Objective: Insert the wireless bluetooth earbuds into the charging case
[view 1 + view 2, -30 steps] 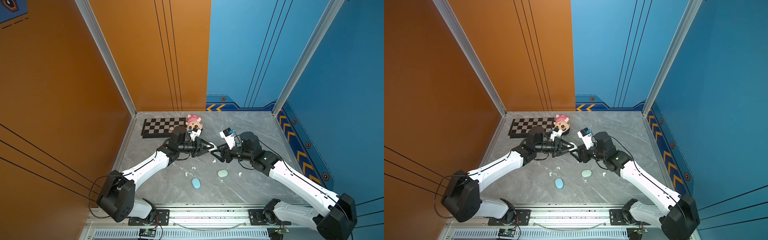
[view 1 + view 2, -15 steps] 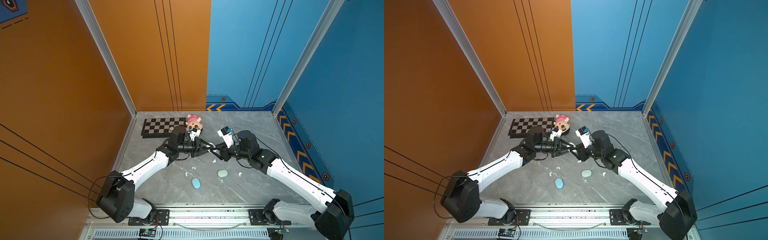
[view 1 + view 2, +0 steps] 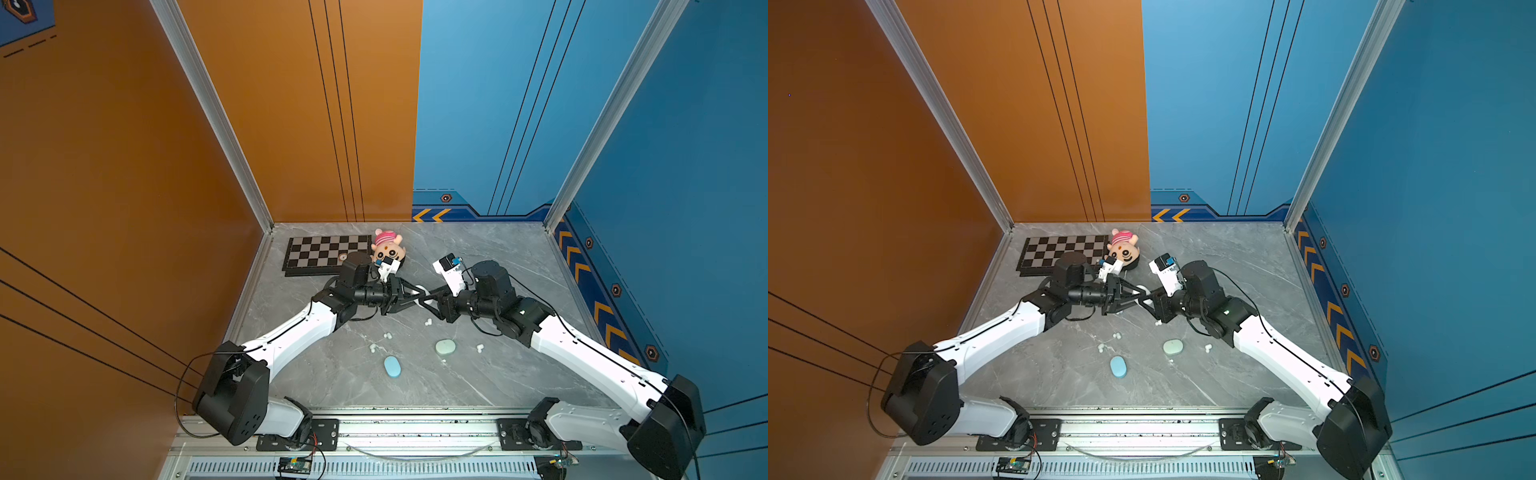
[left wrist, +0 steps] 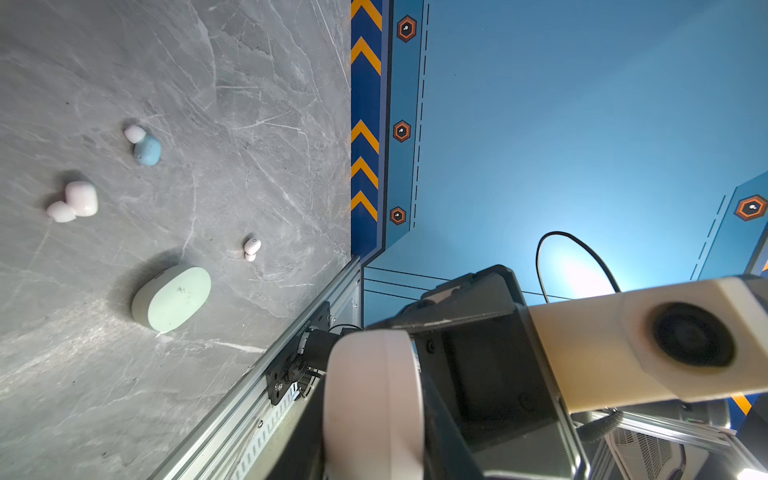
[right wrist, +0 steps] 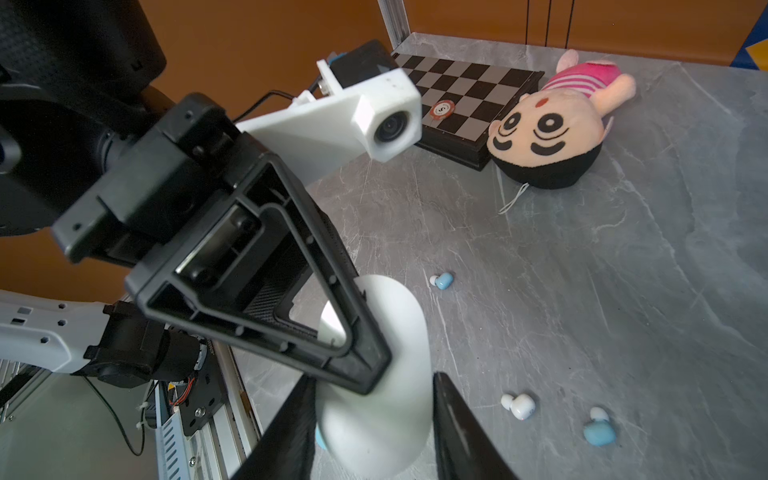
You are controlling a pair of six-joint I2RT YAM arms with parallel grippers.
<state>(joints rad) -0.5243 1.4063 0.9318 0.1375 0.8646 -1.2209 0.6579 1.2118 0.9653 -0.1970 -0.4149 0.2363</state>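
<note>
Left claw (image 3: 415, 297) clamps white charging case (image 5: 395, 320) mid-frame in both top views, right claw (image 5: 372, 376) straddles it, grip unclear, earbuds (image 3: 387, 334) loose on tabletop (image 3: 498, 257) lower-centre; opposed pulling could twist case free.

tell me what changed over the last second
The right gripper moved in toward the left gripper and partly closed its jaws around the white case the left one holds. The left gripper, earbuds, green case and blue case stayed put.
</note>
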